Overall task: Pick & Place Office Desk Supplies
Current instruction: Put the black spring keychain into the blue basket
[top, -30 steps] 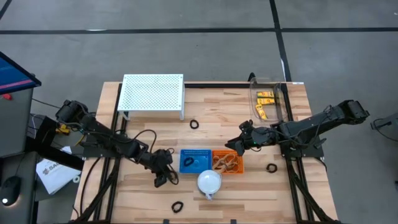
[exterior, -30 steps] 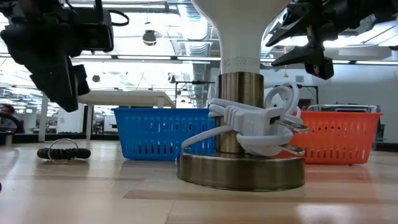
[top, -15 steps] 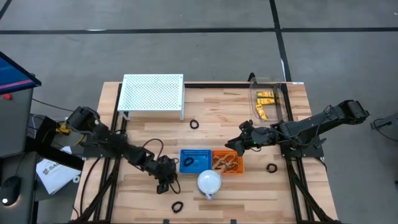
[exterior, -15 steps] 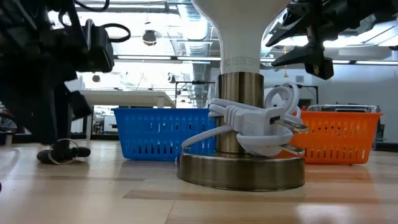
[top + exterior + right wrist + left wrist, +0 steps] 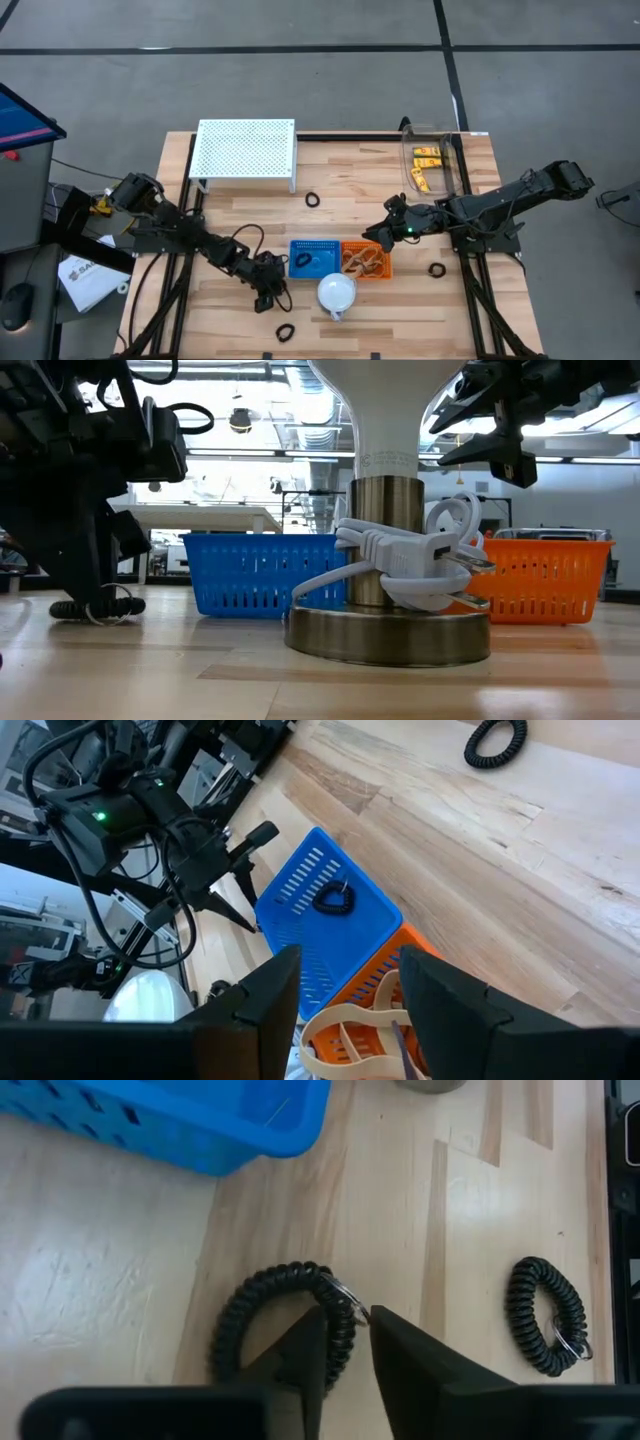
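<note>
Left gripper [image 5: 268, 297]: found low at the wooden table [image 5: 230, 215], in the lower centre-left of the high view, just left of the blue plastic slotted basket [image 5: 314, 258]. In the left wrist view its two dark fingers [image 5: 300, 1355] were seen closed on the rim of a black coiled ring [image 5: 285, 1315], with only a narrow gap between the tips.

Held ring: lying flat on the table; in the low view it [image 5: 95, 607] was seen at the left, under the dark arm, touching the surface.

Second black coiled ring [image 5: 286, 331]: noted apart on the table, near the lower edge of the high view; also seen at the right of the left wrist view [image 5: 545, 1315].

Right gripper [image 5: 380, 233]: held above the table, right of centre in the high view, just above the orange plastic slotted basket [image 5: 365, 260]. Its fingers were parted and held nothing.

Blue basket: one black ring [image 5: 333, 898] was seen inside it.

Orange basket: tan rubber-band loops [image 5: 362, 262] were seen inside it, beside the blue basket.

Other rings: one [image 5: 313, 200] in the upper middle of the table, one [image 5: 436, 269] at the right.

Clear plastic container [image 5: 432, 165]: upper right of the table, small yellow printed boxes inside.

Other items: a white dome-shaped lamp [image 5: 337, 292] just below the baskets; a white perforated rack [image 5: 245, 150] at the upper left.
</note>
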Robot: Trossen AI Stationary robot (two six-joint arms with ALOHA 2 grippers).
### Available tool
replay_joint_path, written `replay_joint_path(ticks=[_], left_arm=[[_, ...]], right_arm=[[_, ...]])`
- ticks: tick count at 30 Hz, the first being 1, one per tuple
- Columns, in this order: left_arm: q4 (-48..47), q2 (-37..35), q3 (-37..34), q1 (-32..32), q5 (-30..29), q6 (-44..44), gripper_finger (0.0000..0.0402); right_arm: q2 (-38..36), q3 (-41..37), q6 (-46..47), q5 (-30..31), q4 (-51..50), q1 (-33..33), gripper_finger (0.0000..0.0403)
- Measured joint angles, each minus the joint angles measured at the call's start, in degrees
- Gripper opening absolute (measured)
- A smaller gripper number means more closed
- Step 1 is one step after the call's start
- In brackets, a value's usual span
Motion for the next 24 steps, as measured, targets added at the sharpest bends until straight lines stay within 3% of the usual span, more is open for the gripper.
replay_joint_path(ticks=[6,19,24], left_arm=[[-0.79,-0.04,0.00,0.00,0.22,-2.37,0.0005],[-10.53,-7.08,0.00,0.00,1.85,-2.85,0.0001],[-14.82,-12.38,0.00,0.26,-0.81,-1.61,0.0002]], right_arm=[[0.00,0.00,0.00,0.00,-0.01,0.00,0.0168],[0.02,0.00,-0.93,0.04,0.31,-0.22,0.0168],[0.02,0.02,-1.51,0.52,0.35,-0.22,0.0168]])
